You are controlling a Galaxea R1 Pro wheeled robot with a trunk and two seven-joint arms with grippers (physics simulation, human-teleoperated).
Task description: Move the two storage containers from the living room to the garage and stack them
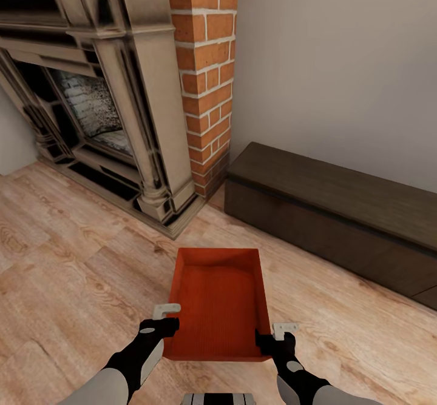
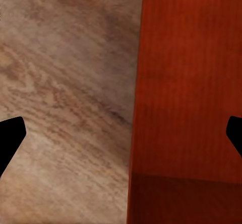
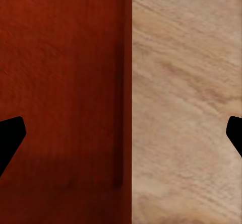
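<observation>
- 1 orange-red storage container (image 1: 221,299) visible, open top, on light wood-plank floor (image 1: 73,259) just ahead of robot, between both arms.
- 2 grippers: left gripper (image 1: 165,319) & right gripper (image 1: 276,334), fingers spread wide, each astride a side wall near container's near corners; clamped or not: can't tell.
- Living room: brick fireplace (image 1: 203,77) w/ carved surround ahead-left, low dark bench (image 1: 340,211) ahead-right along wall.
</observation>
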